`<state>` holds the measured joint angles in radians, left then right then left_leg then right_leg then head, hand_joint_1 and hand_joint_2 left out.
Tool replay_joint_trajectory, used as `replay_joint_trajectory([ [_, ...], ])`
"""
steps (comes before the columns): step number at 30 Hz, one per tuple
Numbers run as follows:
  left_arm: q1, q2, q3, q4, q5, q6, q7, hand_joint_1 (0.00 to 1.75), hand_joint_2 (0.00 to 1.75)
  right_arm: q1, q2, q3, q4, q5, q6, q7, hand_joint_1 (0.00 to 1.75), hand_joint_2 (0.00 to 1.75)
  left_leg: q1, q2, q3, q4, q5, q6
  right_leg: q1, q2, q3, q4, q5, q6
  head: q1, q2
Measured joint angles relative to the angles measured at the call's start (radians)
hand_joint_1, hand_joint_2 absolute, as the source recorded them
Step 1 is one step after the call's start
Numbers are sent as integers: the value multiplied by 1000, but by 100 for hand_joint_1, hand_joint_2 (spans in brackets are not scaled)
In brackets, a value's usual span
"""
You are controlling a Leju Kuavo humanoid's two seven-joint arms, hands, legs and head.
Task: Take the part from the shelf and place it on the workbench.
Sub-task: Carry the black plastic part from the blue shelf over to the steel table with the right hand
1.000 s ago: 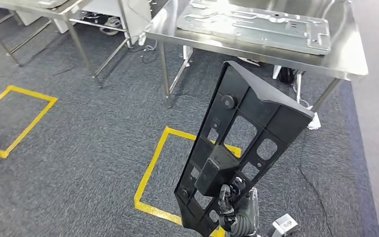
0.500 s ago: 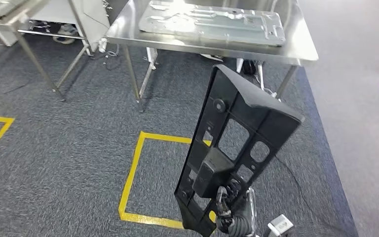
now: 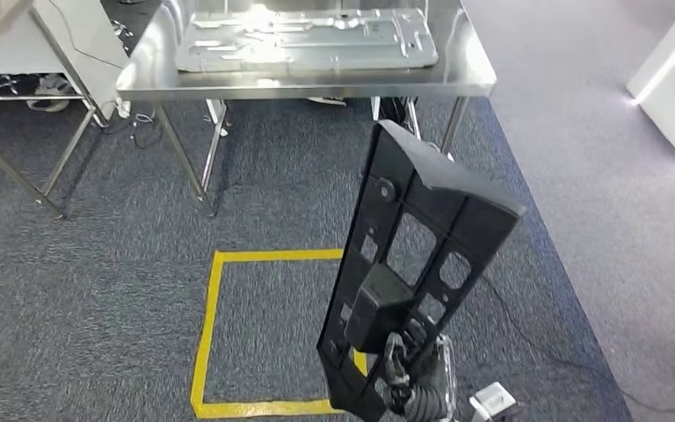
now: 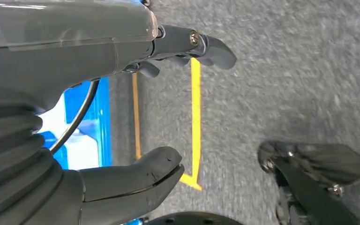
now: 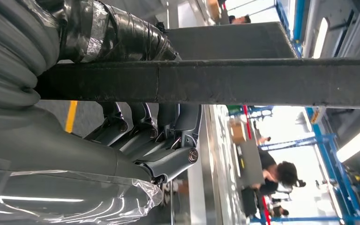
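While the black plastic part (image 3: 422, 264) stands nearly upright in front of the robot, held by its lower end, the task looks to be in the carrying step: the part is off the shelf and not yet on the worktop (image 3: 457, 83). The right hand (image 3: 417, 387) grips the part near its bottom edge, low and right of centre in the head view; in the right wrist view its fingers (image 5: 143, 136) curl around the dark bar of the part, closed on it. The left hand (image 4: 136, 117) hangs over the carpet (image 3: 97, 264) with thumb and fingers apart and nothing between them.

The stainless worktop lies at the far side, well apart from the part, beyond a yellow tape square (image 3: 215, 343) on the floor. A grey metal plate (image 3: 308, 40) with cut-outs already lies flat on it and covers most of the surface; only narrow bare strips show along the near edge and at both ends.

The next move, as I judge it, calls for closing the gap to the worktop, then tipping the tall part from upright to flat and setting it down on or beside the plate. Held by one end only, the long part may swing or catch the near edge of the worktop.

A blue bin is visible, with white things contained in it.
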<state>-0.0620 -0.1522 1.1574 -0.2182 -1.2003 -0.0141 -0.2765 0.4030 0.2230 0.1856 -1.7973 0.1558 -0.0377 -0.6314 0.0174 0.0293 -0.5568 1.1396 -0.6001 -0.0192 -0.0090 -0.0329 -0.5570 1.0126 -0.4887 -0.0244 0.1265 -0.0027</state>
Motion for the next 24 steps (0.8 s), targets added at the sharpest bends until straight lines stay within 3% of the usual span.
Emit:
replay_joint_trajectory([
  [2,5,0,0,0,-1,-1,1,0,175,-4,-6,12,1,6,-19,1,175,175,0,-17,-77,126,-38,-3,2,13,8,2,-8,-6,0,0],
  [3,8,1,0,0,-2,-2,2,0,175,-6,-9,17,2,8,-29,2,175,175,0,-19,-101,152,-30,-3,3,20,14,2,-13,-6,0,0],
  [4,10,1,0,0,-2,-2,3,0,175,-7,-13,22,3,9,-41,3,175,175,0,-19,-107,139,1,-1,4,28,23,4,-20,-6,0,0],
  [6,14,4,1,0,-5,-2,6,0,175,-12,-21,33,3,10,-70,7,175,175,0,-20,-72,24,90,7,4,38,44,5,-36,-1,0,0],
  [7,13,5,2,0,-7,-2,8,0,175,-15,-26,40,3,12,-87,11,175,175,-3,-20,-49,-37,117,12,5,41,51,6,-45,4,0,0],
  [9,11,7,4,0,-11,-2,10,0,175,-20,-37,55,3,16,-116,20,175,175,-9,-20,-25,-97,125,25,6,45,60,5,-54,16,0,0],
  [12,8,6,5,0,-13,-2,11,0,175,-28,-52,73,3,23,-139,27,175,175,-8,-21,-6,-120,116,44,6,45,66,22,-50,33,0,0],
  [14,9,6,6,0,-14,-3,12,0,175,-33,-62,83,4,26,-152,34,175,175,-4,-20,20,-132,111,56,4,42,29,93,-59,41,0,0],
  [17,9,6,8,0,-17,-2,15,0,175,-38,-75,97,10,32,-184,59,175,175,-4,-21,42,-136,91,63,-2,39,-95,256,-120,53,0,0],
  [18,9,6,8,0,-19,-1,16,0,175,-38,-79,101,14,37,-198,76,175,175,-4,-22,52,-136,82,62,-4,39,-125,278,-133,57,0,0],
  [19,10,6,9,0,-21,-1,18,0,175,-38,-84,105,18,43,-210,94,175,175,-4,-22,65,-136,73,60,-5,38,-138,269,-129,59,0,0],
  [20,11,6,10,0,-22,0,19,0,175,-38,-88,108,22,49,-220,109,175,175,-3,-23,79,-136,62,58,-7,36,-136,230,-102,59,1,0],
  [22,12,6,13,0,-22,0,21,0,175,-38,-94,112,32,62,-235,128,175,175,-3,-23,105,-137,39,51,-5,30,-114,115,-7,53,0,0],
  [24,8,6,17,0,-23,0,22,0,175,-39,-99,117,43,84,-257,157,175,175,-4,-21,118,-142,22,38,2,26,-102,53,49,38,0,0],
])
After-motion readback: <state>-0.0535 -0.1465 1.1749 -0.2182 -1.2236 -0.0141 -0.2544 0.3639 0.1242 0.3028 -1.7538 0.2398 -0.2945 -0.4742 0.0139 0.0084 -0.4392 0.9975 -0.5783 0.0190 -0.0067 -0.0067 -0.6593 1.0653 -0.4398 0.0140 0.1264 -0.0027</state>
